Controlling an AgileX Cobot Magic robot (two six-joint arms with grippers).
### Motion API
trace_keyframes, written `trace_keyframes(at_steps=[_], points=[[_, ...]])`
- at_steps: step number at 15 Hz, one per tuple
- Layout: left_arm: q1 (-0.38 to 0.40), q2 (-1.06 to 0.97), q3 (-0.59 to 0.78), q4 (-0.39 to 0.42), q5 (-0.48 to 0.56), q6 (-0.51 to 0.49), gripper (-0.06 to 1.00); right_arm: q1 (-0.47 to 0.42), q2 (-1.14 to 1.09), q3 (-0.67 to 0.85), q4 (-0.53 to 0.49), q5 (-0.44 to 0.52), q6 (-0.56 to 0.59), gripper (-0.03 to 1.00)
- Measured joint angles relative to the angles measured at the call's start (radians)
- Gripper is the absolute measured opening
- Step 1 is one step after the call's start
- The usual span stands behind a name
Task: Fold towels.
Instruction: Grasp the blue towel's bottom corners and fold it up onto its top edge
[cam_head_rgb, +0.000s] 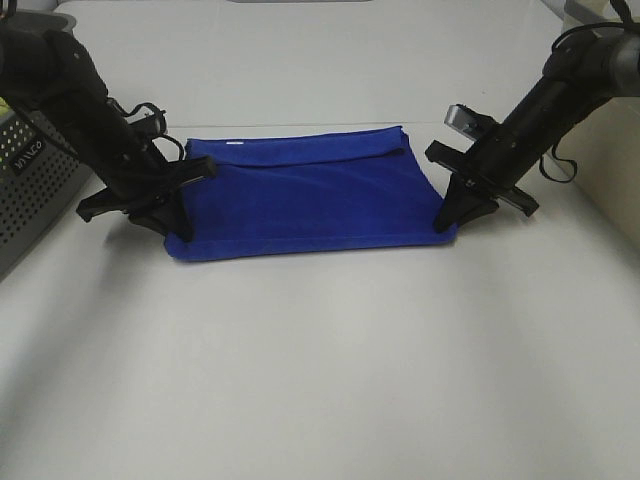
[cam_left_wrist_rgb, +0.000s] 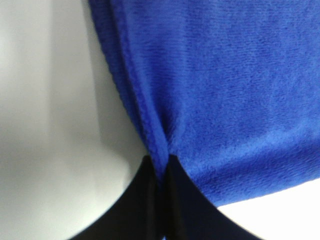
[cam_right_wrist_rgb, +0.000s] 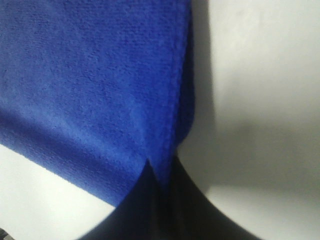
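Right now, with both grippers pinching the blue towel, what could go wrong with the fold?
1. The left gripper and right gripper each pinch only a thin bit of the stitched side edge of the blue towel; it may slip out on lifting.
2. The folded-over strip at the far edge looks uneven, so the next fold may come out skewed.
3. The left arm is close to the grey perforated bin and may hit it.

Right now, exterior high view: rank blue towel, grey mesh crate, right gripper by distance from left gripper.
1. blue towel, pinched in the left gripper at its left edge.
2. grey mesh crate, at the view's left edge.
3. right gripper, clamped on the towel's right edge.
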Motion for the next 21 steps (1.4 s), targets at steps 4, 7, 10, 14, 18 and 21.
trace_keyframes(at_steps=[4,7,10,14,18,21], points=[[-0.038,-0.101,0.164,0.006,0.031,-0.007,0.02,0.002,-0.186,0.303,-0.034,-0.037,-0.012,0.02],[-0.043,-0.209,0.338,-0.016,0.026,-0.009,0.02,0.002,-0.297,0.533,-0.028,-0.093,-0.027,0.02],[-0.043,-0.279,0.416,-0.035,0.021,-0.009,0.02,0.002,-0.358,0.61,-0.024,-0.109,-0.055,0.02],[-0.038,-0.286,0.292,-0.055,0.006,-0.023,0.02,0.002,-0.363,0.449,0.029,-0.114,-0.105,0.02],[0.02,-0.205,0.086,-0.063,0.004,-0.068,0.02,0.002,-0.239,0.161,0.048,-0.088,-0.084,0.02],[0.03,-0.1,-0.05,-0.088,0.004,-0.07,0.02,0.002,-0.113,-0.023,0.05,-0.059,-0.068,0.02]])
